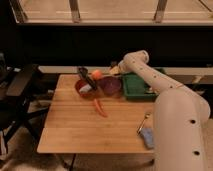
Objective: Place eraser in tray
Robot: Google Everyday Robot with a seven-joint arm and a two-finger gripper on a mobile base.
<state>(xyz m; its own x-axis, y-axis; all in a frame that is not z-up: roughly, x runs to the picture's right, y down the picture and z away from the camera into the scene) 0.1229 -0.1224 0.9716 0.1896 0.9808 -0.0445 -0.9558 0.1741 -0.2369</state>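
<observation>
The green tray (136, 89) sits at the table's far right, partly covered by my arm. My gripper (113, 70) hangs at the end of the white arm, just above the far rim of the purple bowl (111, 85) and left of the tray's far corner. I cannot make out the small dark eraser; it may be hidden at the gripper.
A red bowl (84, 88) holds a black-handled utensil (85, 76), with an orange object (96, 74) behind it. An orange-red carrot-like piece (100, 107) lies mid-table. A blue item and a utensil (145, 131) lie at the front right. A black chair (20, 85) stands to the left.
</observation>
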